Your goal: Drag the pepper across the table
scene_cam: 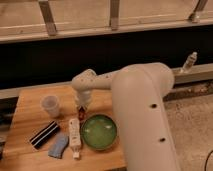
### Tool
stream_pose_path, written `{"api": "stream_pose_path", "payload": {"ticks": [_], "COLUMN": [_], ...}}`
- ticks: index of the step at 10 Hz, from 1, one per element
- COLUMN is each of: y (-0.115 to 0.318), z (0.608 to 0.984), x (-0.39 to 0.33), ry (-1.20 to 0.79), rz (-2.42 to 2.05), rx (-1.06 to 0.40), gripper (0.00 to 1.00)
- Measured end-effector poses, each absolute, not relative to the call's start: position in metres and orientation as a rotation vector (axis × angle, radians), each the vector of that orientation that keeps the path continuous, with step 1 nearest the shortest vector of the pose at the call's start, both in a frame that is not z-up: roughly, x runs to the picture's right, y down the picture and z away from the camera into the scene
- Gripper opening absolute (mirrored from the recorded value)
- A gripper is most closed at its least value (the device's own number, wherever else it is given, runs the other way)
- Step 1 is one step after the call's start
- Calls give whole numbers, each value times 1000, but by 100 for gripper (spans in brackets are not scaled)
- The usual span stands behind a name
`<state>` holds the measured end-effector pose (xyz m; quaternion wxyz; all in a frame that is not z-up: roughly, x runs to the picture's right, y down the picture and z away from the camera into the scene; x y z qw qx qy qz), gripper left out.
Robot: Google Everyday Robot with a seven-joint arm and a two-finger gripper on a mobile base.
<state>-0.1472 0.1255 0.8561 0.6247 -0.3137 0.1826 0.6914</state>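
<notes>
My gripper (82, 104) hangs from the white arm (145, 110) over the middle of the light wooden table (27, 117). It is down at the tabletop, just behind the green bowl. A small dark red-brown bit, the pepper (80, 108), shows right at the gripper's tip and is mostly hidden by it. I cannot tell whether the gripper touches or holds it.
A green bowl (99, 131) sits at the front, right of a white tube (74, 134). A translucent cup (50, 105) stands to the left of the gripper. A black striped item (44, 134) and a blue item (58, 145) lie front left. A dark wall runs behind the table.
</notes>
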Motion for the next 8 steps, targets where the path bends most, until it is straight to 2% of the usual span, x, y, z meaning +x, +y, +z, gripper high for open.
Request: {"api": "stream_pose_path", "payload": {"ticks": [6,8], "y": [125,138], "z": [851,852], "x": [-148,-155], "ry": [415,469], "rz": [1578,1537], "rx": [-724,-694], "gripper": [0,0]}}
